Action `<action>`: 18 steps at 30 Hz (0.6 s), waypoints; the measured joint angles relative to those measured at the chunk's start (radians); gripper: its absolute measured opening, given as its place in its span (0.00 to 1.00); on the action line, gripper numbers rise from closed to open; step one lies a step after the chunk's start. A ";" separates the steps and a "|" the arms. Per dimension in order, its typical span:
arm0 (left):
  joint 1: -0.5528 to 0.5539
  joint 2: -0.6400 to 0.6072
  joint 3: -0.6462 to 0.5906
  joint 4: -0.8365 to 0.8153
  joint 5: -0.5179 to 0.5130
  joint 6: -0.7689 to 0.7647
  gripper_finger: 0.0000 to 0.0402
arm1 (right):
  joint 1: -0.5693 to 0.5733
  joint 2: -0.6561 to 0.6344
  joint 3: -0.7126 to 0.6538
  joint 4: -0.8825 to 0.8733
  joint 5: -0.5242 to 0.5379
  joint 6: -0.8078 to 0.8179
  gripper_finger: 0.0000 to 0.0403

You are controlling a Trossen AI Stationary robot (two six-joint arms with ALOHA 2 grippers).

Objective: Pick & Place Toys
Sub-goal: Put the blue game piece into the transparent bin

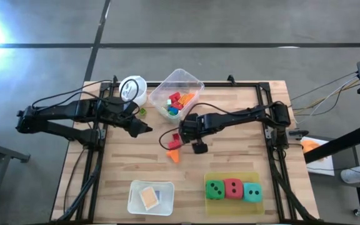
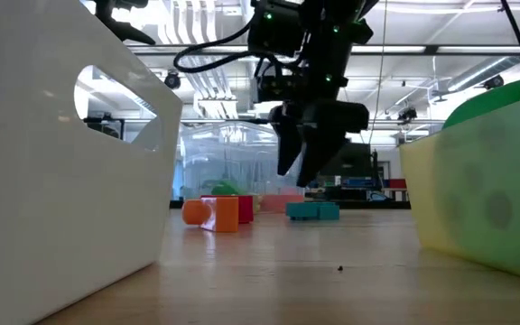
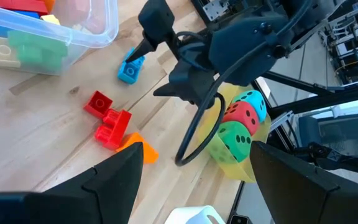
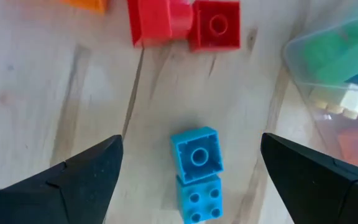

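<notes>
I see the table (image 1: 230, 162) with the clear tub (image 1: 177, 94) at the back, already holding some blocks. My right gripper (image 4: 188, 171) hangs just above the table, close to the tub's near side, and its two fingers are spread wide with nothing between them. My left gripper (image 1: 144, 128) waits farther off by the white cup (image 1: 132, 89), fingers apart and empty too, so the right arm is the nearer one.

The blue block (image 4: 195, 171) lies flat on the table straight below my right gripper, right between the fingers. Its long side runs along the gap, not across it, so I think the fingers can close on its long sides.

The red blocks (image 4: 182, 22) sit a little beyond it.
</notes>
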 joint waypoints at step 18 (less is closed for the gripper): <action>0.000 0.000 0.000 0.000 0.001 -0.008 0.74 | -0.015 0.002 -0.129 0.113 -0.054 -0.092 0.93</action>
